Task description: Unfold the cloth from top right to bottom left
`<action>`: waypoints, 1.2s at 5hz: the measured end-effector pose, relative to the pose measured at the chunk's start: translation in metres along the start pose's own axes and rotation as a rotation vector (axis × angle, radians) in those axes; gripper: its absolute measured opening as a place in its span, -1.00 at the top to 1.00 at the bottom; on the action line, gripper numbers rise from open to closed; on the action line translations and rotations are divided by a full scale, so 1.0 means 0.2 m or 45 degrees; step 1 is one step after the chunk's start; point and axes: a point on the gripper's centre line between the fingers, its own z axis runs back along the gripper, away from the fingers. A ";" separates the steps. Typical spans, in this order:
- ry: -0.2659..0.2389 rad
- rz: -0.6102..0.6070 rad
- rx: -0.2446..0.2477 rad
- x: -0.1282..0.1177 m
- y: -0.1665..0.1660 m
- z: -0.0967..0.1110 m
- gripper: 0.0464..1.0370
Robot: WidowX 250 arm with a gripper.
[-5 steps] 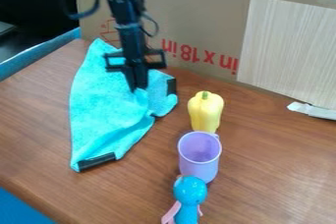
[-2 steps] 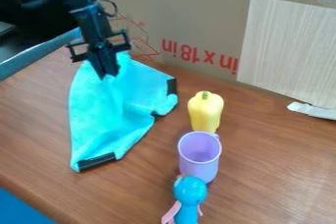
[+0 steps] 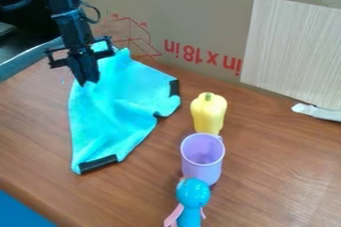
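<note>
The arm (image 3: 70,27), cut off at the top, hides part of the cloth's (image 3: 123,101) upper left edge. The cup (image 3: 201,164) covers the pepper's (image 3: 208,111) lower end; the toy's (image 3: 193,193) head covers part of the cup's base. The bottom edge cuts off the toy, the right edge the panel (image 3: 293,52) and the white strip (image 3: 316,111).

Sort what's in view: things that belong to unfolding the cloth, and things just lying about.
For the job:
- cloth, partly folded on the table
- gripper, at the cloth's upper left

Just lying about:
- yellow pepper
- purple cup
- blue toy
- cardboard, behind the table
</note>
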 end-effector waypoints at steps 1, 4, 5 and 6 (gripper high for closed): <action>-0.022 0.069 0.119 0.02 0.08 -0.03 0.97; -0.057 0.102 0.310 0.07 0.41 -0.10 0.97; -0.058 0.073 0.312 0.06 0.55 -0.08 0.97; -0.075 0.041 0.320 0.04 0.70 -0.06 0.97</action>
